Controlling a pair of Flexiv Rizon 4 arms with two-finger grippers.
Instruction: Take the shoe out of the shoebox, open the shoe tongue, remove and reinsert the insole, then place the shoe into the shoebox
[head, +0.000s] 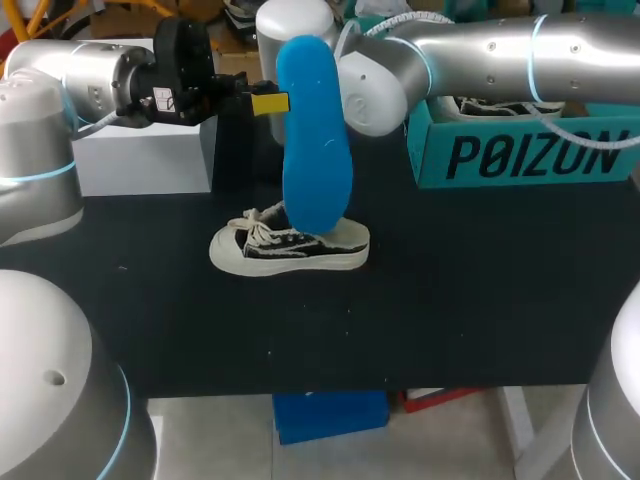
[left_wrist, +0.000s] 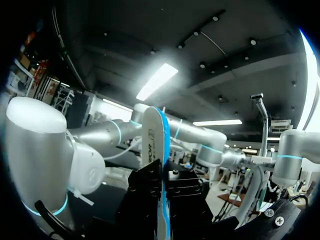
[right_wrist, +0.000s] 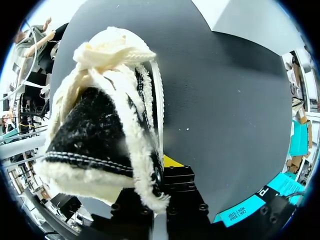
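A black-and-white sneaker (head: 290, 248) lies on its sole in the middle of the black table (head: 460, 300), toe to the left. Above it a blue insole (head: 313, 140) hangs upright. My left gripper (head: 268, 102) is shut on the insole's edge; in the left wrist view the insole (left_wrist: 154, 145) stands edge-on between the black fingers of that gripper (left_wrist: 163, 200). My right arm (head: 480, 50) comes down behind the insole, which hides its gripper in the head view. In the right wrist view the right gripper (right_wrist: 159, 186) is shut on the sneaker's (right_wrist: 95, 125) fleecy white-lined edge.
The teal shoebox (head: 520, 155) stands open at the back right with another shoe inside. A white box (head: 140, 160) sits at the back left under my left arm. Bare table lies in front and to the right of the sneaker.
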